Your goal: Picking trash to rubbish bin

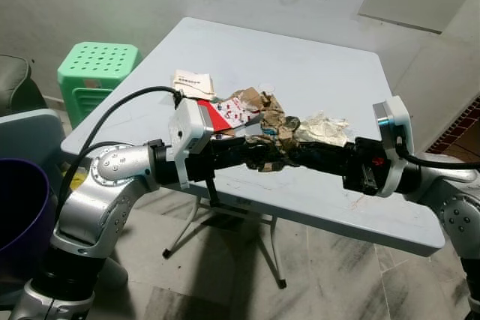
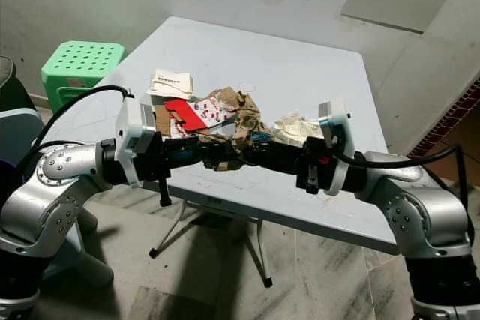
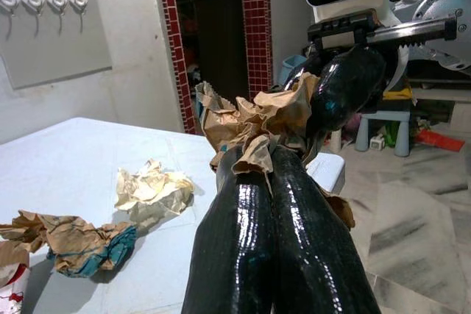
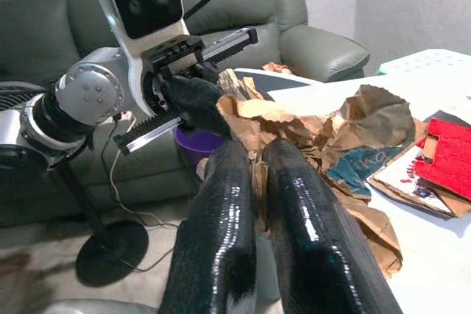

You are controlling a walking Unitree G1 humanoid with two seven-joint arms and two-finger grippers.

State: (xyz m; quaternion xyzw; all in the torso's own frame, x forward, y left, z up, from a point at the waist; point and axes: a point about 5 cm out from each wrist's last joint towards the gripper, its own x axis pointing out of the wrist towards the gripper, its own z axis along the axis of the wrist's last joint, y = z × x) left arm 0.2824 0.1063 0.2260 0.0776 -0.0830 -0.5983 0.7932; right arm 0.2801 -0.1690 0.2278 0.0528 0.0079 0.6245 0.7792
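A crumpled brown paper bag hangs over the front edge of the pale blue folding table, pinched from both sides. My left gripper reaches in from the left and is shut on the bag. From the right, my right gripper is shut on the same bag, so the fingertips nearly meet. More trash lies on the table behind: a crumpled cream paper, a red and white card, a white slip and a brown wad with blue print. A purple bin stands at the far left.
A green plastic stool sits beyond the table's left corner. A grey sofa stands behind the purple bin. The table's folding legs are under my arms. A red brick doorway lies to the right.
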